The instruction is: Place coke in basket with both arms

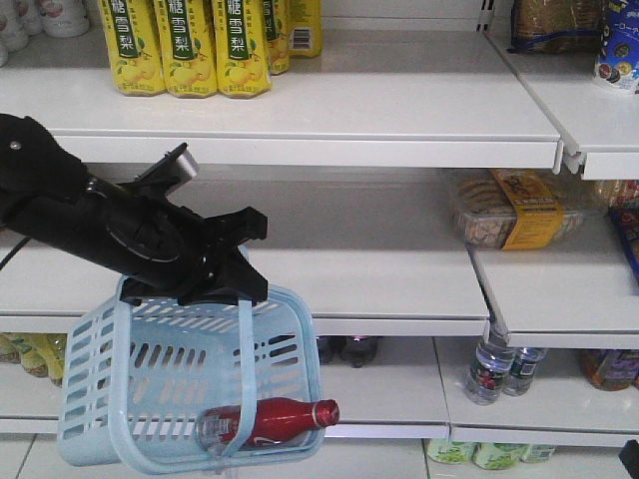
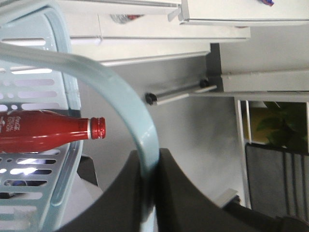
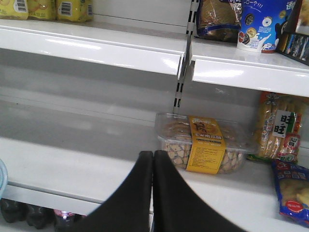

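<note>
1. The basket (image 1: 120,389) is light blue, its sides patterned with rows of slots.
2. The coke (image 1: 275,420) wears a red wrap with white script, a red cap, and what looks like a pale grey lower band, though the basket wall blurs it.
3. The left hand (image 1: 235,264) is black; the right hand (image 3: 153,193) is black too.
4. The pear-drink bottles (image 1: 190,45) are yellow with green lettering.
5. The shelves (image 1: 349,110) are white.
6. The clear biscuit box (image 3: 203,145) carries a yellow label band.
</note>
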Controlling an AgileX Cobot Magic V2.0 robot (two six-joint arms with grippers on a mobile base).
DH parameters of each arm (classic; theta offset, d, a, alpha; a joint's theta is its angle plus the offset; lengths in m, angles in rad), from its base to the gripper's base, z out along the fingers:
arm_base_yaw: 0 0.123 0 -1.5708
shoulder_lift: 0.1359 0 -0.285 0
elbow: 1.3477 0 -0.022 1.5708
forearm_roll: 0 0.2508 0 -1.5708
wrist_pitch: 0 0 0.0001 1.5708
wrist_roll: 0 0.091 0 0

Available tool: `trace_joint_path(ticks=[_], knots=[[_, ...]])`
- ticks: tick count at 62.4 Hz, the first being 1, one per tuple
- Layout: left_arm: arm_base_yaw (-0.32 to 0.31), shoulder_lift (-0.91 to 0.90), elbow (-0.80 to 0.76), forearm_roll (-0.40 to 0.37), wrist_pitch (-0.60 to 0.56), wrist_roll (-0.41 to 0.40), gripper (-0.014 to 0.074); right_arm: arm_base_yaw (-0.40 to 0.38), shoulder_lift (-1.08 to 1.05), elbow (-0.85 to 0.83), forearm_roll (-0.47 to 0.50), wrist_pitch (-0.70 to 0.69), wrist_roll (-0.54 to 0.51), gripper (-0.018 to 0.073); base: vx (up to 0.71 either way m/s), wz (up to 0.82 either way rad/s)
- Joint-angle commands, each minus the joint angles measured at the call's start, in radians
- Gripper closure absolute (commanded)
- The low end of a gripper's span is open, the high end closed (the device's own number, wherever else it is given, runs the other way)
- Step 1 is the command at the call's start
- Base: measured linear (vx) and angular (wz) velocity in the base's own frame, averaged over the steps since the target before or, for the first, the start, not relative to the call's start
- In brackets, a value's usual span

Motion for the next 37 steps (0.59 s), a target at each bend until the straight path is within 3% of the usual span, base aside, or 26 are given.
trace_joint_path(ticks=[1, 15, 37], knots=[[-0.016, -0.119, 0.033, -0.017, -0.115, 0.0, 0.0601, 0.0, 0.014, -0.029, -0.025, 0.01, -0.005, 0.0569, 0.0, 0.0], [-0.035, -0.325, 0.265, 0.108, -0.355, 0.0, 0.0601, 0.0, 0.014, -0.029, -0.025, 0.011, -0.005, 0.0569, 0.0, 0.0], [-0.034, -0.559, 0.498, 0.344, -0.554, -0.005, 0.0601, 0.0, 0.014, -0.029, -0.025, 0.013, -0.006, 0.0569, 0.0, 0.0]])
